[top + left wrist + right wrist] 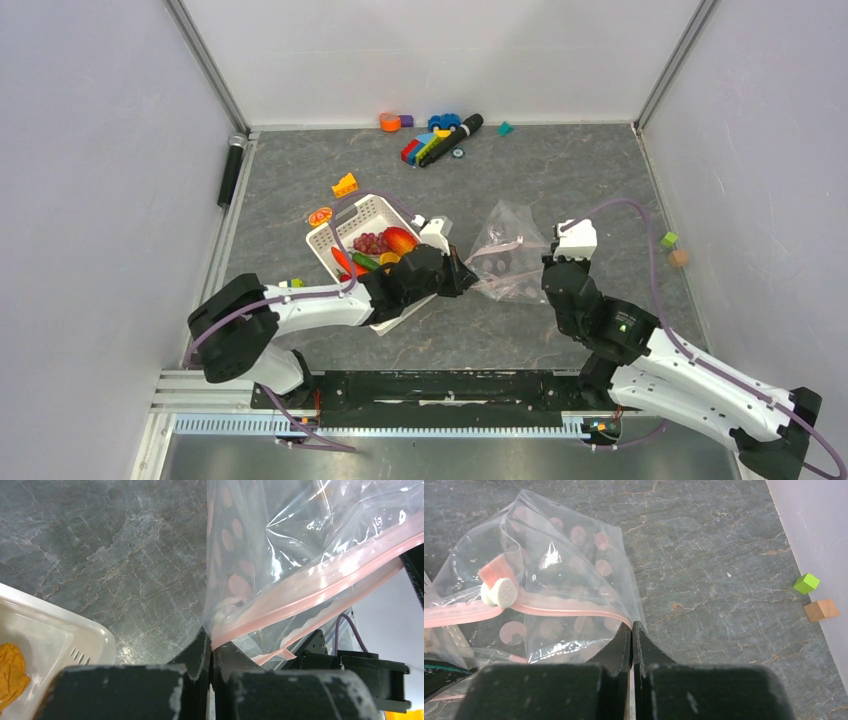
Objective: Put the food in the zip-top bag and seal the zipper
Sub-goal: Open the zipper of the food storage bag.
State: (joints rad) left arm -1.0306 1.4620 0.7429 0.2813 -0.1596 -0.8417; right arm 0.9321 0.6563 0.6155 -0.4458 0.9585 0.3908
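Pink zipper (320,587) pinched at both ends: your left hand (210,645) and right hand (632,630) are clamped on it, likely to spread the mid-frame zip-top bag (508,255); food (385,243) sits in the basket (362,212).

Clear zip-top bag (574,565), pale pink dots all over; zipper (564,607) pink, its slider (499,592) white. Dark grey bench (704,555), veined like marble. White basket (365,215); one lime-green cube (806,583), one tan cube (820,610).
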